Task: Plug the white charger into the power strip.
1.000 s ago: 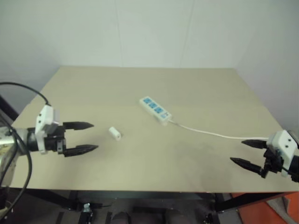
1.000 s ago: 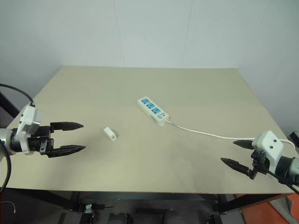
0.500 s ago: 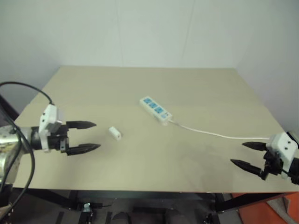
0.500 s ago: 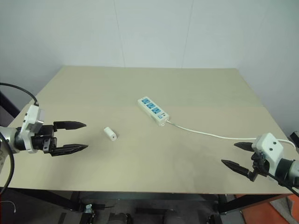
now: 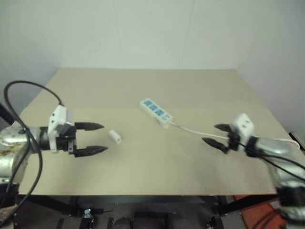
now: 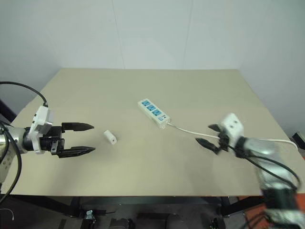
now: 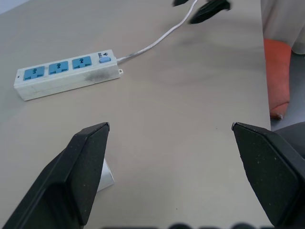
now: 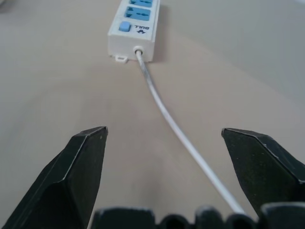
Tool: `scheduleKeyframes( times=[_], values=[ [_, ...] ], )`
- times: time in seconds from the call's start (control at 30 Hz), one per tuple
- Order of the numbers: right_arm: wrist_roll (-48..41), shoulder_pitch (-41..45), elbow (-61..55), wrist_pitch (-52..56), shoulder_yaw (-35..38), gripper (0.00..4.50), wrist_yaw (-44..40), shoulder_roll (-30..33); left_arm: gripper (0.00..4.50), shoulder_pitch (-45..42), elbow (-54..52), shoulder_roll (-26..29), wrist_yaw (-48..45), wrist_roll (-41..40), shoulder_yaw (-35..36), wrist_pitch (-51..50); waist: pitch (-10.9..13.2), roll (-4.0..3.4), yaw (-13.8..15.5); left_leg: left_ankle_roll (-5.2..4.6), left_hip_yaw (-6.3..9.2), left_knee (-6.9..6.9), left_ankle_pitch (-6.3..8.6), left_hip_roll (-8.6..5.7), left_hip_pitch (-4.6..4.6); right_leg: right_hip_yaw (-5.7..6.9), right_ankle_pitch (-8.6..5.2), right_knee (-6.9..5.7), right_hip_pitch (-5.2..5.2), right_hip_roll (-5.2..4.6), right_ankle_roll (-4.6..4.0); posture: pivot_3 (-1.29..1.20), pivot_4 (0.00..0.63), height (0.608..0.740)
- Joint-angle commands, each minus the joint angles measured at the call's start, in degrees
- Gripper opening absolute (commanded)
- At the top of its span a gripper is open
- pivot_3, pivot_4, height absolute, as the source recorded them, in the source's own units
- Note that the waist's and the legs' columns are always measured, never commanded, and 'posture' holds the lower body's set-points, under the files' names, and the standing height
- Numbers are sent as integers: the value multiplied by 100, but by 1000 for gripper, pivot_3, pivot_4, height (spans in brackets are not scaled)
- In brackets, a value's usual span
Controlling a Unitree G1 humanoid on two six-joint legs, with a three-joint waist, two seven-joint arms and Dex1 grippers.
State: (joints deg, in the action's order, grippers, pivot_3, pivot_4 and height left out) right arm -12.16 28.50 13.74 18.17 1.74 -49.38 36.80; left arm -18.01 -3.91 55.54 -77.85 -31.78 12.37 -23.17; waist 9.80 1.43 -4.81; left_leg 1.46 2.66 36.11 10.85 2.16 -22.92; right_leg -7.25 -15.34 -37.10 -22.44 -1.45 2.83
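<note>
The white charger [image 5: 115, 137] lies on its side on the tan table, left of centre. My left gripper [image 5: 104, 137] hovers open just to its left, pointing at it; in the left wrist view the charger [image 7: 106, 174] peeks out beside one finger. The power strip [image 5: 156, 112] lies diagonally mid-table, blue sockets up, and its cable [image 5: 195, 131] trails off to the right. My right gripper [image 5: 209, 133] is open, low over the cable and pointing along it at the strip's [image 8: 136, 24] cable end.
The tan table [image 5: 143, 86] has bare room all around the strip and charger. A white wall rises behind its far edge. Off the table's front edge, near the right corner, an orange object [image 7: 276, 71] stands on the floor. A black cable [image 5: 28, 88] loops over my left arm.
My right gripper has swung in from the front right corner, forward and to the left, to hang over the strip's cable. The left gripper has edged right, toward the charger; the charger and strip have stayed put.
</note>
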Motion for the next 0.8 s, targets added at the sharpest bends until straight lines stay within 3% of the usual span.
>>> scheduleKeyframes(
  times=[0.03, 0.23, 0.33, 0.7, 0.8],
  values=[
    [408, 810, 1116, -326, -326, 4500, 207, -348, 4489, -25, -147, 182, 22, 59, 118, 119, 0, 1, 22, 0, 1, -5, 0, 0, -5, 2, 0, 0, -5, 0, -4, 0, 150, 740],
    [679, 1702, 2669, -806, -548, 4500, 159, -849, 4489, 318, -396, 242, 200, -18, 383, 58, 0, 0, 94, 0, 10, -21, 1, -6, -78, 17, 24, 1, -76, -13, -49, 0, 150, 740],
    [793, 1877, 2998, -927, -661, 3933, -73, -931, 4500, 575, -571, 273, 273, -23, 507, 42, 1, -1, 88, -1, 11, -24, 1, -8, -83, 24, 24, 5, -78, -19, -49, 0, 150, 740],
    [1012, 2104, 3398, -1292, -735, 131, -196, -1085, 4500, 651, -643, 259, 394, -29, 541, 48, 1, -1, 44, 2, 14, -19, -4, 4, -31, 21, 26, -12, -49, 3, -52, 0, 150, 740],
    [1015, 2041, 3249, -1342, -696, 25, -127, -1097, 4500, 498, -541, 223, 390, 28, 395, 103, 1, -1, 17, 2, 13, -19, -4, 4, -34, 20, 28, -12, -50, 2, -57, 0, 150, 740]
  ],
)
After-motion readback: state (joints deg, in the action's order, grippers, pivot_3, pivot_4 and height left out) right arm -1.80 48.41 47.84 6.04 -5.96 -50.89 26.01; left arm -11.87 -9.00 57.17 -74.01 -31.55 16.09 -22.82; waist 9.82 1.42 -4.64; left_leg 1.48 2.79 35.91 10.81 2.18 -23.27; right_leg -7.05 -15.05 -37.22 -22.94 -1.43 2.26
